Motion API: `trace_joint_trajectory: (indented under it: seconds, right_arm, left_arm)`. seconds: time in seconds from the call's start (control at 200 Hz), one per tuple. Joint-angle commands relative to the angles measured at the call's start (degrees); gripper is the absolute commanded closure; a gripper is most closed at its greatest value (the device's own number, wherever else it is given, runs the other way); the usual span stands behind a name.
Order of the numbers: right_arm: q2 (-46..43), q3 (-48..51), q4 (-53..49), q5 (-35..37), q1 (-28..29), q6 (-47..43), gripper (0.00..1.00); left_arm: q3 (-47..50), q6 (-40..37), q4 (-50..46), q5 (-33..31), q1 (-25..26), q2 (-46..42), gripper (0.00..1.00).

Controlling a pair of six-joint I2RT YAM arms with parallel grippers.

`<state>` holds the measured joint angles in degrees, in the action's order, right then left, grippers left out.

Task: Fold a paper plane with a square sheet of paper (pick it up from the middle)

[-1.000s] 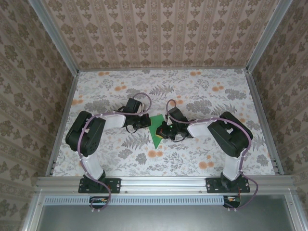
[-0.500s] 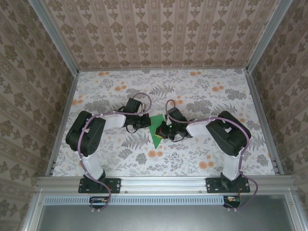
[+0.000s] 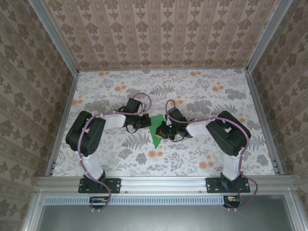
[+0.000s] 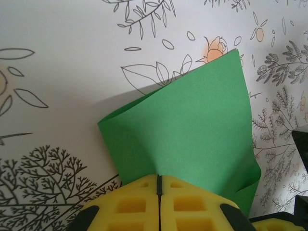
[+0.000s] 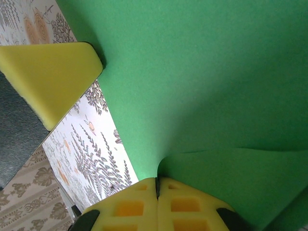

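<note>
Paper (image 4: pixel 192 120) pinched low between left gripper (image 4: pixel 158 180), right gripper (image 5: pixel 157 183)

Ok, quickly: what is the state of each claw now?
Left claw: closed, pinching the green paper.
Right claw: closed, pinching the same paper.

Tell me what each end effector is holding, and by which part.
Both hold the folded green paper sheet. The left end effector pinches its left-hand edge and the right end effector pinches the opposite edge, each shut on it.
</note>
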<state>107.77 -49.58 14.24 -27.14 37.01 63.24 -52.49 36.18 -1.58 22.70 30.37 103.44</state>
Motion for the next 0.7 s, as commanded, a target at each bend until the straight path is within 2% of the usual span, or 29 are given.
trace_joint_trajectory:
  seconds: [0.0, 0.16, 0.43, 0.6, 0.695]
  right_arm:
    - [1.7, -0.7, -2.8, 2.1, 0.3, -0.5, 0.94]
    - [1.7, -0.8, -3.4, 2.3, 0.4, -0.7, 0.83]
    - [1.5, -0.8, -4.1, 2.4, 0.4, -0.4, 0.63]
    - [1.4, -0.6, -4.6, 2.7, 0.4, -0.3, 0.62]
    - [1.4, -0.5, -4.7, 2.9, 0.4, -0.3, 0.64]
  left_arm:
    - [0.0, -0.1, -4.2, -0.3, -0.4, -2.1, 0.89]
    - [1.5, 1.5, -4.8, -1.5, -1.9, -6.9, 0.8]
    - [5.7, 3.8, -3.4, -2.0, -3.0, -12.6, 0.72]
    - [7.7, 4.9, -2.5, -1.5, -3.0, -14.8, 0.71]
    - [8.6, 5.3, -1.6, -0.3, -2.7, -15.3, 0.71]
